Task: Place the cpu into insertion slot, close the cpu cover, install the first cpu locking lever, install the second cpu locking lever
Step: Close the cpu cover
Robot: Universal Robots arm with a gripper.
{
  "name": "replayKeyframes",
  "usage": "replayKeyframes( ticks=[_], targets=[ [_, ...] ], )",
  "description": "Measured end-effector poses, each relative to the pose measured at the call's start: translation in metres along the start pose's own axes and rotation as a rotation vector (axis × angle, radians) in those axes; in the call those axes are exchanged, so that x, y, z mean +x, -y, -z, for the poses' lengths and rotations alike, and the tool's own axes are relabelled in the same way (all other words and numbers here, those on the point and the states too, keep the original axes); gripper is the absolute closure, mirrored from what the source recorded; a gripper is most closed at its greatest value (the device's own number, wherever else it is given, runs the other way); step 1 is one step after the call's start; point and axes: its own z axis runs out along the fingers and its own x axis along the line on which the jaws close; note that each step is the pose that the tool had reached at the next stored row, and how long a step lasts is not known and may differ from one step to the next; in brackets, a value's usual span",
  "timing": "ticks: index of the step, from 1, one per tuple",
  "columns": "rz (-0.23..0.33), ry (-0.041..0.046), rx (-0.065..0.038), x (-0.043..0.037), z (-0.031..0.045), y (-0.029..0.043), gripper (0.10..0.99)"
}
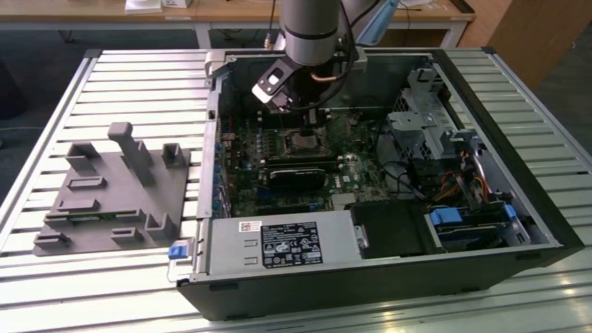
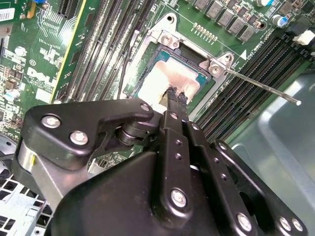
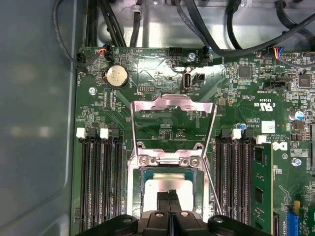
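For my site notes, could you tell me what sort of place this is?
Likely a robotics lab: a robot arm reaches into an open computer case on a slatted table, wooden desks behind.

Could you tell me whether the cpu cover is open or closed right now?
Open: the cpu cover is swung back off the insertion slot, leaving the cpu bare.

Grey fixture [image 1: 102,198] on slatted table [image 1: 138,83], beside open computer case [image 1: 370,291]; coin battery [image 3: 117,76] on motherboard [image 3: 236,98].

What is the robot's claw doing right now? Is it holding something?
Gripper: fingers shut, nothing held between them, tips at the cpu.
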Motion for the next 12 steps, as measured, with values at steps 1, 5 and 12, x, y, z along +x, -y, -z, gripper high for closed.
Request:
replayKeyframes(
  ticks=[1,5,12],
  targets=[
    [0.0,0.0002,0.0,0.0,0.0005,0.0,0.98],
    [0.0,-0.0001,0.0,0.0001,0.0042,-0.0002,0.98],
    [0.0,-0.0001,0.001,0.0002,0.0155,-0.0008,0.98]
  ],
)
